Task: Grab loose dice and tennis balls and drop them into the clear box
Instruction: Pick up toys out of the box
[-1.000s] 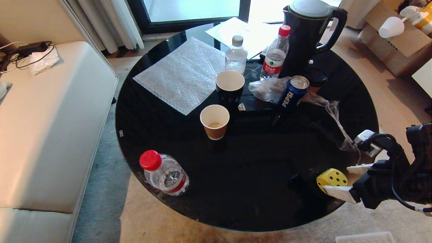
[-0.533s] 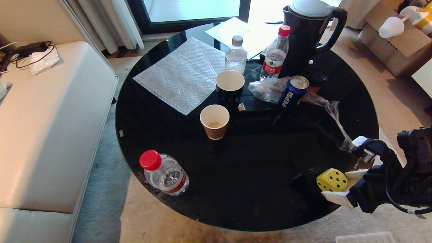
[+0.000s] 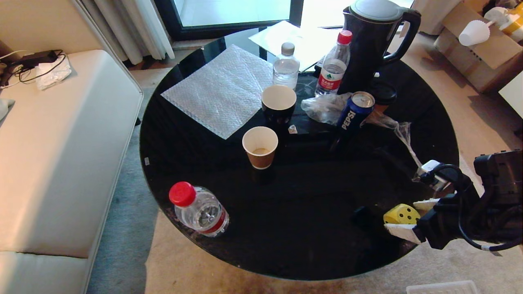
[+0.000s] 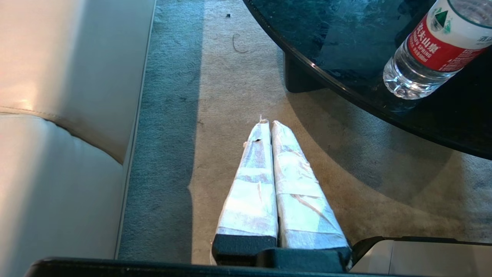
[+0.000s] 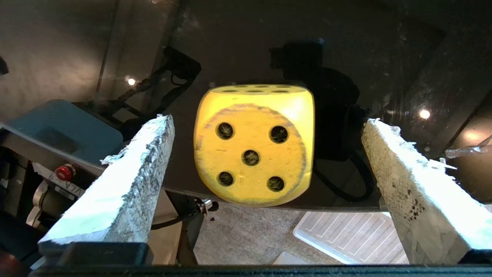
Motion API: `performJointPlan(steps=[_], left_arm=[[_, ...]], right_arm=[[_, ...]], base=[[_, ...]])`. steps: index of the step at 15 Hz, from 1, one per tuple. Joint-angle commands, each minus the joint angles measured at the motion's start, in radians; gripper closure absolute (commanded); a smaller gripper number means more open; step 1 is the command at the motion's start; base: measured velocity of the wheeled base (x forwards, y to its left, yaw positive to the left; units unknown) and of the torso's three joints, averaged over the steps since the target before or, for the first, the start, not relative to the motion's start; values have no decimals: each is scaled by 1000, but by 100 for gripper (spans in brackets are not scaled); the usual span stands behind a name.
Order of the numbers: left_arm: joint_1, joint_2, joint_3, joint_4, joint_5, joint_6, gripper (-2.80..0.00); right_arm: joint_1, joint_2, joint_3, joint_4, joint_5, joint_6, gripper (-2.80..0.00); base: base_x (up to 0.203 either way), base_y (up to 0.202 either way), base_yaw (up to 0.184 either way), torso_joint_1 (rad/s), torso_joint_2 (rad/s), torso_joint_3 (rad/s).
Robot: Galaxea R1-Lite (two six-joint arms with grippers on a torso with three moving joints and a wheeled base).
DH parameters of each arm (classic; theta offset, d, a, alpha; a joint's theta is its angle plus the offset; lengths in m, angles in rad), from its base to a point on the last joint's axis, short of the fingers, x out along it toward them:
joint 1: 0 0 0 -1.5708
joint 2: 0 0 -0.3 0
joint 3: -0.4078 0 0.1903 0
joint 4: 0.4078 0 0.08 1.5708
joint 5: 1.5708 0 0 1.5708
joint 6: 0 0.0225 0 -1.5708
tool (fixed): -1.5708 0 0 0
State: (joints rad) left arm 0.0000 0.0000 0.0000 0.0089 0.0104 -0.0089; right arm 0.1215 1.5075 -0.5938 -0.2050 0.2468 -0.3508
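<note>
In the head view you see the round black table (image 3: 245,228), and the yellow die (image 3: 402,214) sits very close to its near right edge, almost at the rim. Your right gripper (image 3: 402,218) comes in from the right side and is wide open, with one white padded finger on each side of the die; it holds nothing. Left of the die the dark glass is bare as far as the standing water bottle (image 3: 199,210) with the red cap. The brown paper cup (image 3: 260,147), the Pepsi can (image 3: 354,111) and the black kettle (image 3: 374,45) stand well apart from the die, further back. A crumpled plastic strip (image 3: 402,134) lies behind the gripper. At the bottom right edge of this view a corner of the clear box (image 3: 443,288) shows on the carpet, below the table.

In the left wrist view your left gripper (image 4: 268,124) hangs over the carpet (image 4: 230,96) between the sofa (image 4: 57,115) and the table rim. Its two taped fingers are pressed together and empty. The water bottle lies near the rim above it.

In the right wrist view the die stands between the two fingers (image 5: 130,181) with its five-pip face toward the camera. There is a gap on both sides, wider on one side, so neither pad touches it. The table edge runs just under the die, and the ribbed clear box stands on the floor below.
</note>
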Motion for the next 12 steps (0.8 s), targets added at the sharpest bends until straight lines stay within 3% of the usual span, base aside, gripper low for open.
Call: performJointPlan(steps=[1, 2, 3, 12], left_arm=[[0, 0, 2, 0, 0, 0, 0], [0, 0, 2, -1, 0, 0, 0], [0, 0, 2, -1, 0, 0, 0], [0, 0, 2, 0, 0, 0, 0]], right_arm=[[-2, 13, 3, -4, 2, -2, -280], [-3, 18, 4, -9, 3, -2, -280], [-2, 22, 4, -18, 2, -3, 0], [-3, 10, 5, -14, -12, 0, 0]], base=[[0, 0, 0, 0, 0, 0], [0, 0, 0, 0, 0, 0], [0, 0, 0, 0, 0, 0], [0, 0, 0, 0, 0, 0]])
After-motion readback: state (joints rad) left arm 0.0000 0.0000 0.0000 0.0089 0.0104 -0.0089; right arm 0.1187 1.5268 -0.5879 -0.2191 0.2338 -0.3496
